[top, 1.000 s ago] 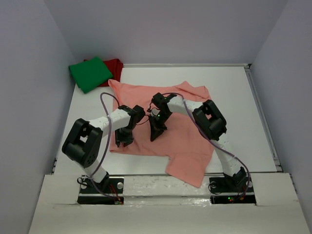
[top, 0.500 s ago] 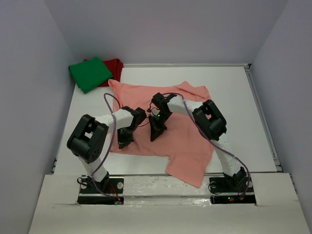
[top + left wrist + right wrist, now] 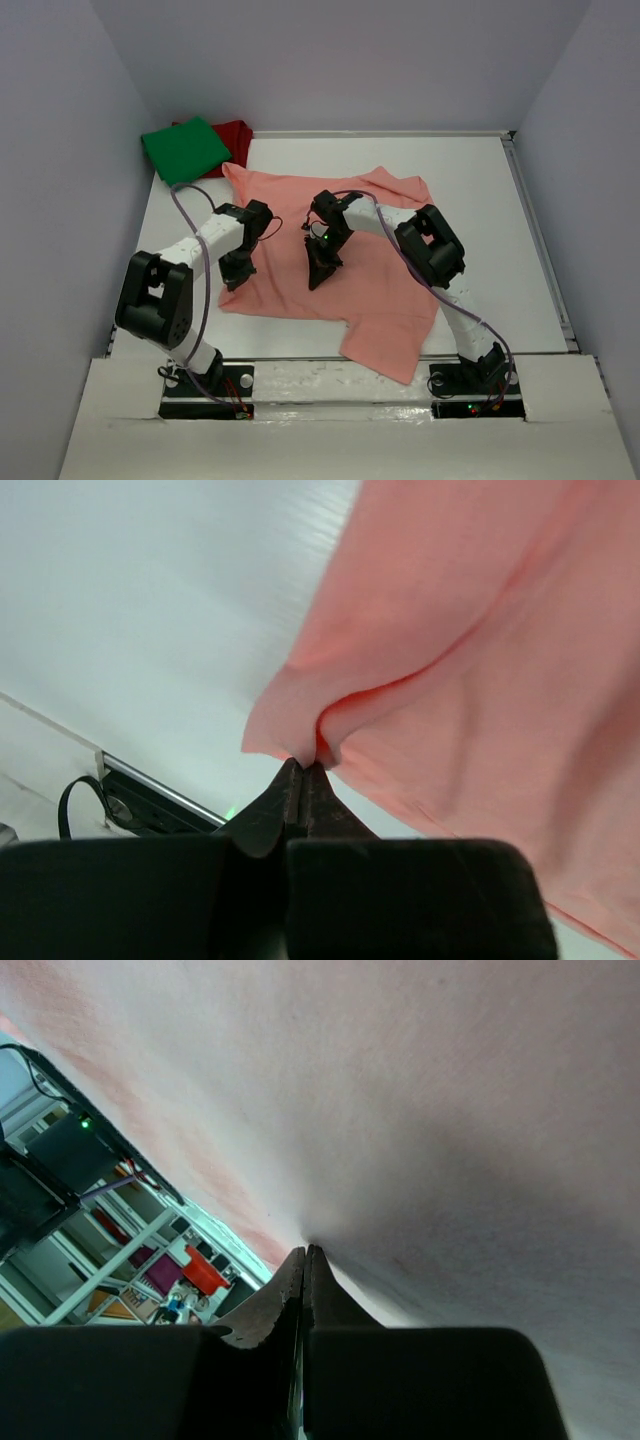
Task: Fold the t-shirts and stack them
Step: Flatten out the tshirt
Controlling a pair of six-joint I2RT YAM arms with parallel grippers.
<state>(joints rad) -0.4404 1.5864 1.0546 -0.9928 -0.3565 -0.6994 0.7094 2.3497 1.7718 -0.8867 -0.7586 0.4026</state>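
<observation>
The salmon-pink t-shirt lies spread across the middle of the white table, one corner hanging over the near edge. At the shirt's left edge, my left gripper is shut; in the left wrist view the left gripper pinches a small raised fold of that pink shirt. My right gripper stands on the middle of the shirt, and the right wrist view shows the right gripper shut on a pinch of the pink shirt. Folded green and dark red t-shirts lie at the back left.
Grey walls close in the table on the left, back and right. A raised rail runs along the table's right side. A white board runs along the near edge, with gaps where both arm bases show.
The left gripper closed on the shirt's left edge, and the left arm then swung out to the left with the fabric pinched. The right arm stayed in place.
</observation>
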